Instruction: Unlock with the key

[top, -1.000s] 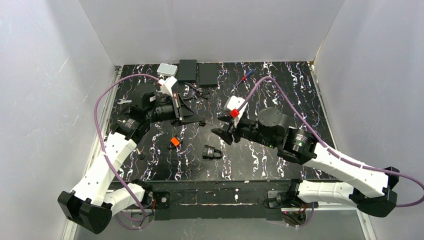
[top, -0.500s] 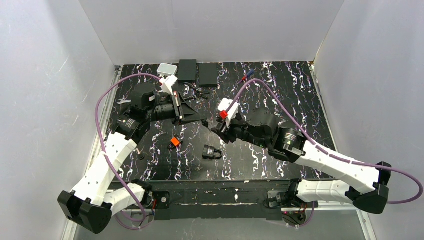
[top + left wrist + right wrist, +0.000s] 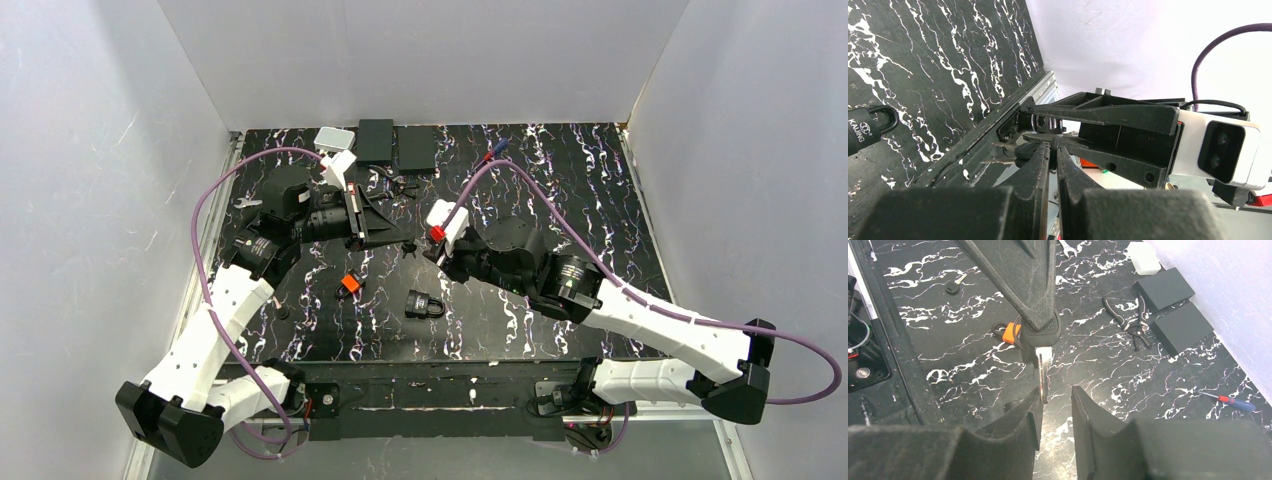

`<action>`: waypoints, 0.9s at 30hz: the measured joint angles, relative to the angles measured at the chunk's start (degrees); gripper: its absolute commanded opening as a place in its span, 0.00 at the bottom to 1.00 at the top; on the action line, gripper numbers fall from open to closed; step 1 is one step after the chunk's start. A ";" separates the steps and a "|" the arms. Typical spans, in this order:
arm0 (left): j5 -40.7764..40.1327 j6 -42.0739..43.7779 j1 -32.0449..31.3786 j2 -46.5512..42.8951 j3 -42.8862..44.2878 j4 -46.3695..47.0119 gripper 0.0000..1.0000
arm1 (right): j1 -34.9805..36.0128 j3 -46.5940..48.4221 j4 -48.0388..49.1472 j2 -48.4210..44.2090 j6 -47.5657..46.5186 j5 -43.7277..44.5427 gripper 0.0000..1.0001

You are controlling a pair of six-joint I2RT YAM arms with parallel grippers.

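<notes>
I see my left claw pinching the key (its silver blade shows); the right claw faces it, jaws apart; a padlock lies at left.

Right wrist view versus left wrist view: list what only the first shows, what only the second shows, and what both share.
Only the right wrist view: pliers, a screwdriver and a white box lying on the table. Only the left wrist view: a purple cable. Both: the padlock lying on the table, and the key pinched by its dark head in the shut left gripper, close to the open right gripper, above the marbled table.
</notes>
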 measured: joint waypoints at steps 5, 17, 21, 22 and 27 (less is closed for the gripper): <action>0.20 -0.19 0.00 0.00 -0.10 0.22 0.00 | 0.00 0.00 0.40 0.09 -0.71 -0.06 0.31; 0.19 -0.17 0.00 0.00 -0.34 0.20 0.00 | 0.00 1.32 1.12 1.79 -1.34 -2.73 0.10; 0.31 -0.11 0.00 -0.03 -0.84 0.54 0.00 | -0.04 1.67 0.56 2.06 -1.92 -3.19 0.01; 0.37 -0.11 0.00 -0.04 -1.08 0.66 0.01 | -0.07 1.85 0.20 2.24 -1.95 -3.28 0.01; 0.19 1.09 0.02 -0.08 -1.51 -0.23 0.67 | -0.07 1.98 -0.35 2.58 -2.02 -4.42 0.01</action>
